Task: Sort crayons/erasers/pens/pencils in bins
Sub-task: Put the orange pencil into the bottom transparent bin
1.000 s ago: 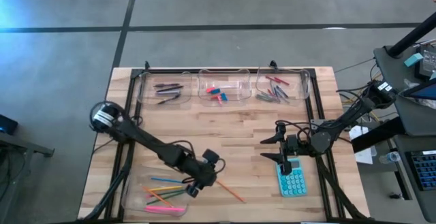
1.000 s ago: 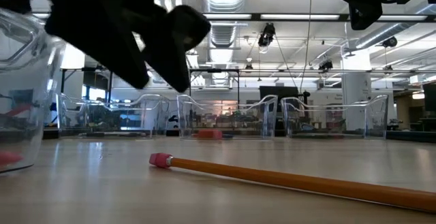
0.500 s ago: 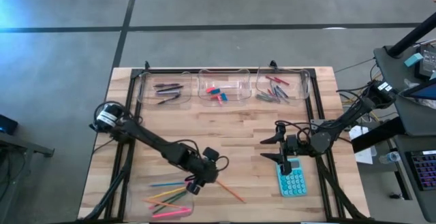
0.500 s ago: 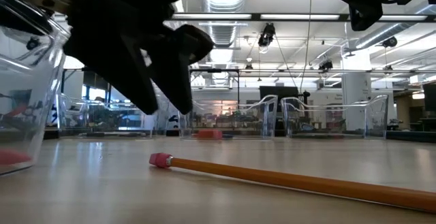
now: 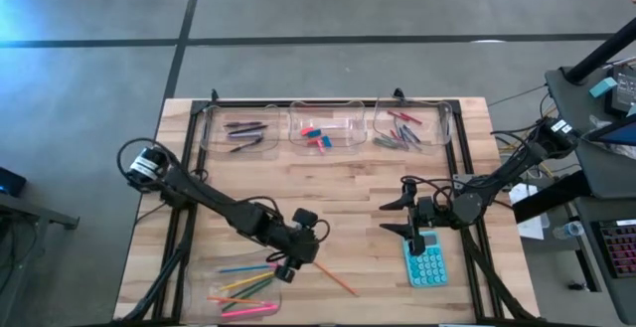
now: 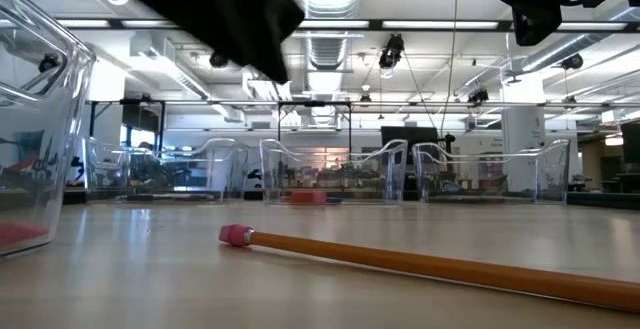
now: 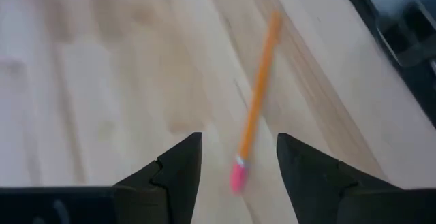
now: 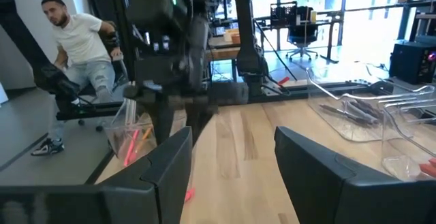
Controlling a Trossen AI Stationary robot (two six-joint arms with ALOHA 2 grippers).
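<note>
Raised left tool (image 7: 235,159), orange pencil (image 7: 257,101) just beyond.

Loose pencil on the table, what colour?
Orange pencil with a pink eraser tip; clearest in the low view.

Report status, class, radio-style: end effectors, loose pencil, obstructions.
Left end effector open, over orange pencil. Right end effector open, idle by teal calculator. Pencil flat on table, outside pencil bin. No obstructions.

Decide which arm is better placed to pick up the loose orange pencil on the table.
Left. The left gripper hangs open beside the pencil, near the pencil bin; the right gripper waits by the calculator.
</note>
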